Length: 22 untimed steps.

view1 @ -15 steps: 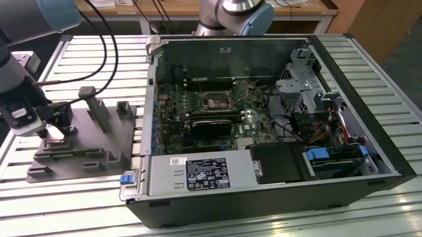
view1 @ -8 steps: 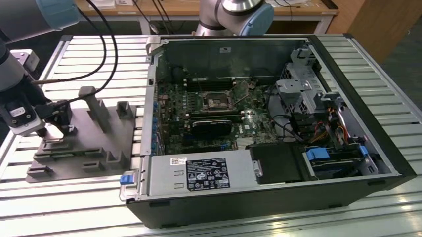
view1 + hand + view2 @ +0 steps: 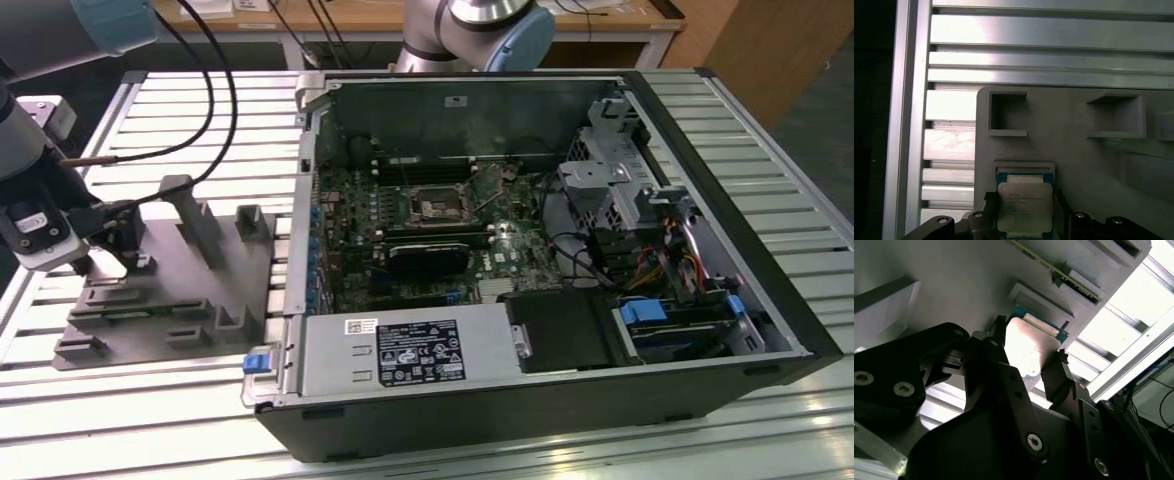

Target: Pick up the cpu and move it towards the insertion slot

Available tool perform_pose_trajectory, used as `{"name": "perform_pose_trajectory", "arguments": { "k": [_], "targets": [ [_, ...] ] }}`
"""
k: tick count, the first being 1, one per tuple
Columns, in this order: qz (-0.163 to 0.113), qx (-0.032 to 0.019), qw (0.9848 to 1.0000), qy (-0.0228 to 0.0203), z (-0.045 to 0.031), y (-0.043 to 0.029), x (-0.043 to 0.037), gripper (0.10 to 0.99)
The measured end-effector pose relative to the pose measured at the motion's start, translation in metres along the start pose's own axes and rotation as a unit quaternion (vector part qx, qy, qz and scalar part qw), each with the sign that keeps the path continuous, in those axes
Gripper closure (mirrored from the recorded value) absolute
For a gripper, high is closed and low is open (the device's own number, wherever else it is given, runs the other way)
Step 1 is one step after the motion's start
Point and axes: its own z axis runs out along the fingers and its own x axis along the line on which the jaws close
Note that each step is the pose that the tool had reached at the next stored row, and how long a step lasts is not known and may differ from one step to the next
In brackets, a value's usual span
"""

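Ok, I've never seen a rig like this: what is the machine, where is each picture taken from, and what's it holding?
It is a robot arm ending in a two-fingered gripper. The exterior view comes from a camera off the arm, looking down on a slatted metal table. On it sit an open computer case and, to the exterior view's left, a grey tray with recesses and posts. Both wrist views come from cameras riding near the gripper. They show its fingers closed on opposite edges of the cpu, a flat silvery chip, at a tray recess. The insertion slot, a square black socket on the green circuit board inside the case, lies apart from the chip.
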Motion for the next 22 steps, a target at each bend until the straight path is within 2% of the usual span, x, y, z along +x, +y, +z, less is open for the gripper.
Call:
{"name": "perform_pose_trajectory", "arguments": {
  "k": [22],
  "targets": [
    [0.000, -0.0022, 1.0000, -0.0001, -0.0171, 0.0011, 0.0000, 0.553]
  ]
}}
